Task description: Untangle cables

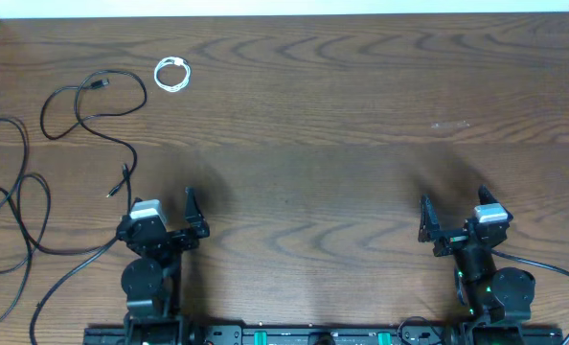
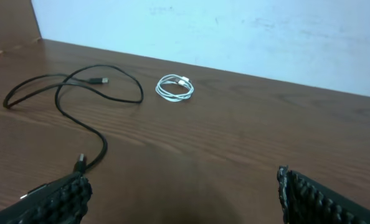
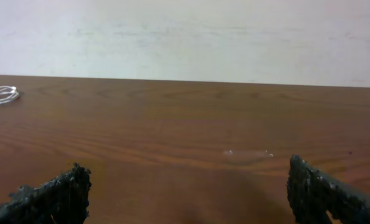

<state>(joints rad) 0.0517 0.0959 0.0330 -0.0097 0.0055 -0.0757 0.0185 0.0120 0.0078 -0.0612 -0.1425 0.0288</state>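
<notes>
A short white cable [image 1: 172,75] lies coiled at the far left of the table; it also shows in the left wrist view [image 2: 174,88] and at the left edge of the right wrist view [image 3: 1,95]. A long black cable [image 1: 122,142] loops beside it, one plug end near the coil and the other end just ahead of my left gripper [image 2: 101,138]. A second long black cable [image 1: 25,144] sprawls at the left table edge. My left gripper [image 1: 162,218] [image 2: 182,193] is open and empty. My right gripper [image 1: 454,218] [image 3: 188,193] is open and empty, far from the cables.
The wooden table [image 1: 342,125] meets a pale wall at the back. Thicker black arm cables run from the grippers out to the sides and toward the front edge.
</notes>
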